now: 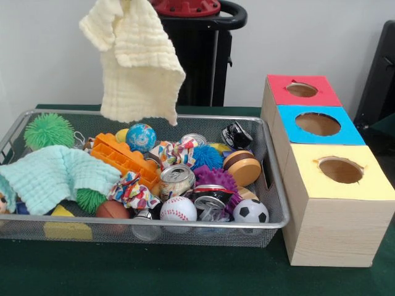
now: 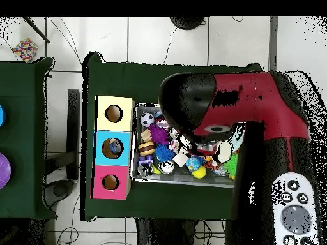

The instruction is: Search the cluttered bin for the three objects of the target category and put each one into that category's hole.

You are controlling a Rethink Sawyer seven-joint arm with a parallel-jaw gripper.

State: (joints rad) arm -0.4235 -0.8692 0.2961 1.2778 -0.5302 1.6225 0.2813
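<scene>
Cream-yellow muslin cloth (image 1: 137, 66) hangs in mid-air above the far rim of the wire bin (image 1: 276, 185), its top corner running out of the front view, its folds drooping freely. It is plainly lifted clear of the clutter, probably so that it can travel sideways to the row of boxes. The end effector itself does not show in the front view, and from overhead the red arm (image 2: 255, 105) covers it, so how far it is open cannot be told; the hanging cloth suggests a pinch at its top, no more.

A second cloth, mint green (image 1: 49, 176), lies crumpled at the bin's left end in the front view, draped over other items, likely another of the wanted category. A patterned scrap (image 1: 133, 191) sits just beside it.

Around them crowd an orange block (image 1: 120, 157), a drink can (image 1: 177, 180), a baseball (image 1: 178, 209), a small soccer ball (image 1: 250, 211) and a green spiky ball (image 1: 48, 129).

Beside the bin stand three wooden boxes on the green counter (image 1: 185, 271): red hole (image 1: 302, 90), blue hole (image 1: 318, 124), yellow hole (image 1: 340, 169). Which one takes cloth is not marked.
</scene>
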